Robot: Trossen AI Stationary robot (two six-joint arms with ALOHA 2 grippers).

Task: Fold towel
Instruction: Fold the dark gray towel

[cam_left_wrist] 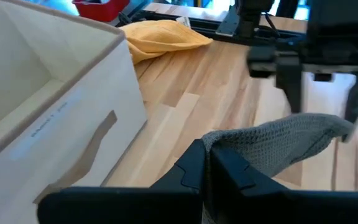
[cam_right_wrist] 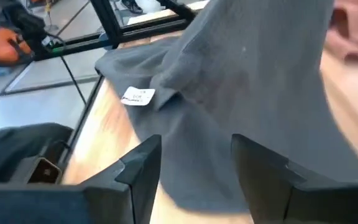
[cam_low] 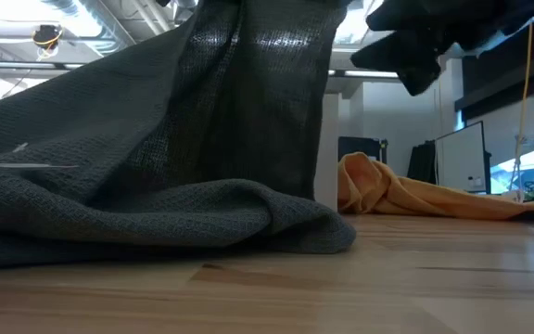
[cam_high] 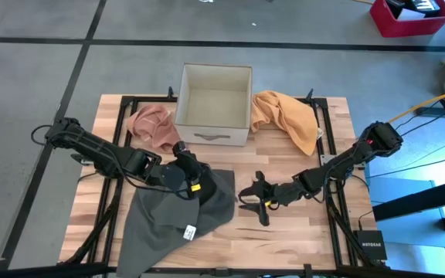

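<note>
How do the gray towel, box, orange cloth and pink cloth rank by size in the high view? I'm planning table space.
1. gray towel
2. box
3. orange cloth
4. pink cloth, beside the box.

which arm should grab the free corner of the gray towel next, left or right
Right, probably. The left gripper is already shut on the gray towel, holding it up. The right gripper hangs open beside the towel's edge, holding nothing.

Lab: monitors, taped concrete floor
</note>
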